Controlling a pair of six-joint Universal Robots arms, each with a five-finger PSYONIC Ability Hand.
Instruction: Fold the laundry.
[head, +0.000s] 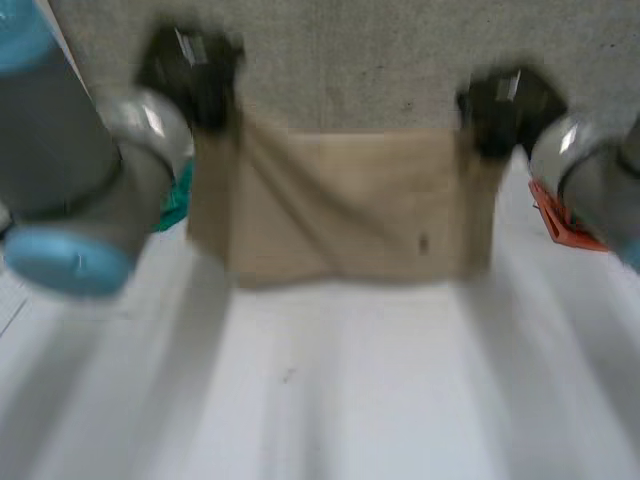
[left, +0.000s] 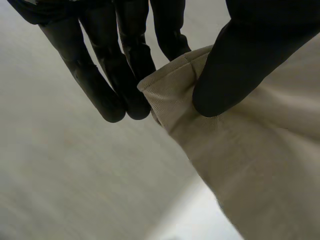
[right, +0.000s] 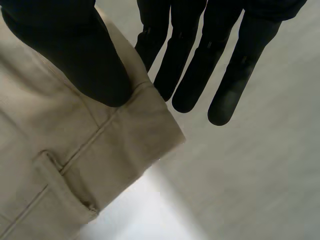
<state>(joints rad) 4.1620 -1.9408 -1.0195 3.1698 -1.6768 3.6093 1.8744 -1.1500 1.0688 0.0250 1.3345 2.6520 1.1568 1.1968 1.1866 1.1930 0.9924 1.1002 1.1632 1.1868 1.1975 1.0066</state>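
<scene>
1. Surface (head: 330, 400): white; far part hidden behind the beige cloth (head: 340, 205).
2. Beige cloth: hangs stretched between both hands, above the surface.
3. Left hand (head: 195, 68), right hand (head: 505, 105): each pinches an upper corner, thumb against straight fingers.
4. Teal item (head: 178, 200), half hidden by the left arm (head: 80, 170); orange item (head: 560, 225), cut off by the right arm (head: 590, 180); both indistinct.

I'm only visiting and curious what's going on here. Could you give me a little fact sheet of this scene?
Item: beige garment, stretched between the two hands
Left hand: thumb and fingers pinch one corner
Right hand: thumb and fingers pinch the other corner
Surface: white table
Nearby: green item beside the left arm, orange item beside the right arm
</scene>
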